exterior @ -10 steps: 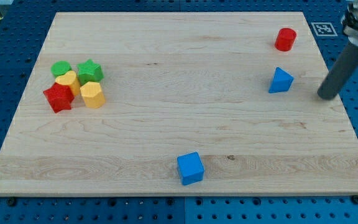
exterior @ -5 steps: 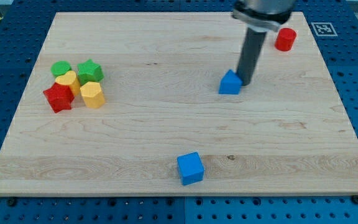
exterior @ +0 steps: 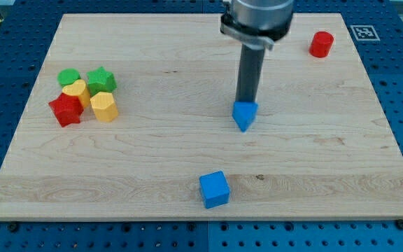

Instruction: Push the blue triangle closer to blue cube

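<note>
The blue triangle [exterior: 244, 115] lies a little right of the board's middle. My tip [exterior: 245, 102] touches its upper edge, with the dark rod rising straight above it. The blue cube [exterior: 214, 189] sits near the view's bottom edge of the board, below and slightly left of the triangle, well apart from it.
A red cylinder [exterior: 320, 44] stands at the view's top right. At the view's left is a cluster: a green cylinder [exterior: 68, 77], a green star [exterior: 101, 79], a yellow block [exterior: 76, 90], an orange-yellow hexagon [exterior: 104, 106] and a red star [exterior: 66, 110]. The wooden board [exterior: 152, 161] rests on a blue pegboard.
The rod swept in from the view's right and pushed the blue triangle left, then down toward the blue cube. The triangle has turned. Other blocks have not moved.
</note>
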You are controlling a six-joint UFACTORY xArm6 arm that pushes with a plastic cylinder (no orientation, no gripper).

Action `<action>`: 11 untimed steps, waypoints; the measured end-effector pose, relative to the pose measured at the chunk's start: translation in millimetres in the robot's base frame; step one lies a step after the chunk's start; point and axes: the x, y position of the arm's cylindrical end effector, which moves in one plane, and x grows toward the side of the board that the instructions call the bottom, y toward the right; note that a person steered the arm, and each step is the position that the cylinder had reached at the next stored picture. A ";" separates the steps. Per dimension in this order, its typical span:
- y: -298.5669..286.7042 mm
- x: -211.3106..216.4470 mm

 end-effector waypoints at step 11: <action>73.6 98.2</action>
